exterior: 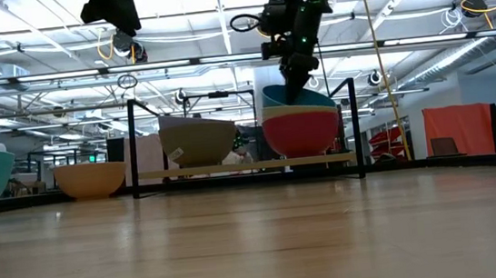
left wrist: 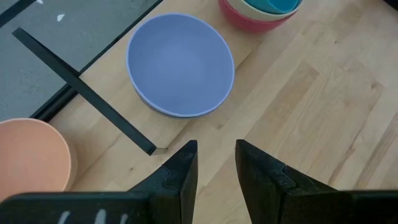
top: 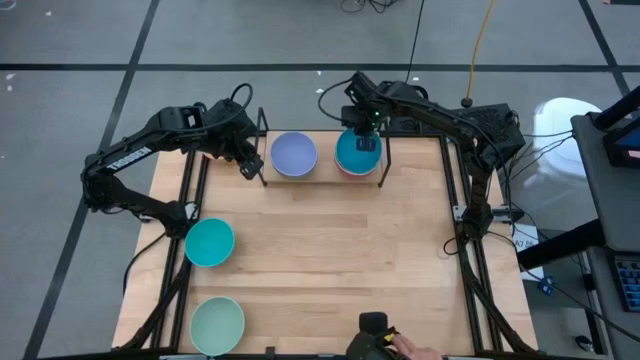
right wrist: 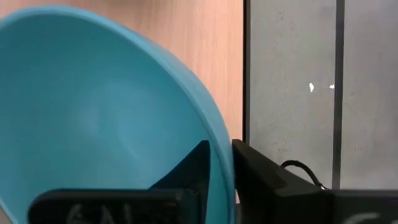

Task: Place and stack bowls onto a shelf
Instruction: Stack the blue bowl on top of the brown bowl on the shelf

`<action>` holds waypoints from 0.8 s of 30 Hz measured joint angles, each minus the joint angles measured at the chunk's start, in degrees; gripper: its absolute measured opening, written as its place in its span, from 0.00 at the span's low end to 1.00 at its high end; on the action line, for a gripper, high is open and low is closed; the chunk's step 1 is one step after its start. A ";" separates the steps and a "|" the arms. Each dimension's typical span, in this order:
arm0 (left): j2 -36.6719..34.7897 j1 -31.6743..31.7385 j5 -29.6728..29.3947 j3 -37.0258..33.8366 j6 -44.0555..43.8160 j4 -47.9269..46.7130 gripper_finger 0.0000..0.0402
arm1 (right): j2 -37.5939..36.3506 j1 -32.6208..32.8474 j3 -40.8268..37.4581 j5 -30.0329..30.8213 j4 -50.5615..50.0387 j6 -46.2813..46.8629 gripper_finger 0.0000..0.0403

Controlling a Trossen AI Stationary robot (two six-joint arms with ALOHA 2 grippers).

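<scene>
From the high view, note that the right gripper sits over the right-hand stack on the shelf, its fingers straddling the rim of the top teal-blue bowl. Rim contact is how the bowl is lowered level into the stack. The left gripper waits just beside the lavender bowl, clear of the stack. Another teal-blue bowl and the mint green bowl remain on the tabletop.

From the low view, confirm the teal bowl nests in a cream bowl over the magenta bowl. An open hall with ceiling trusses lies behind.

From the left wrist view, the fingers stand slightly parted, holding nothing; an orange bowl lies nearby.

From the right wrist view, one finger lies inside the rim and one outside. You cannot tell whether the grip is released.
</scene>
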 joint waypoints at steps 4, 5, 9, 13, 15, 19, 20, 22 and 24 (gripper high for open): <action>-0.01 0.00 0.00 0.00 0.02 -0.39 0.28 | 0.00 0.13 0.00 0.00 -0.03 0.00 0.22; 0.00 0.00 0.00 0.00 0.02 -0.39 0.28 | 0.00 0.29 0.00 0.02 -0.06 -0.05 0.24; 0.01 0.00 0.00 0.00 0.04 -0.39 0.28 | -0.60 1.16 0.00 0.09 -0.08 -0.36 0.30; -0.01 0.00 0.00 0.00 0.04 -0.39 0.28 | -2.98 2.72 0.00 0.08 -0.08 -1.08 0.31; -0.01 0.00 0.00 0.00 0.07 -0.39 0.28 | -4.59 3.30 0.00 0.07 -0.05 -2.74 0.32; -0.01 0.00 0.00 0.00 0.13 -0.39 0.28 | -6.79 3.65 0.00 0.04 2.54 -2.70 0.32; -0.01 0.00 0.00 0.00 0.17 -0.39 0.28 | -6.86 3.61 0.00 0.05 3.86 -1.54 0.32; 0.00 0.00 0.00 0.00 0.39 -0.39 0.28 | -6.79 3.57 0.00 0.09 6.38 0.71 0.30; -0.01 0.00 0.00 0.00 0.42 -0.39 0.28 | -6.69 3.28 -0.02 0.07 7.89 1.16 0.26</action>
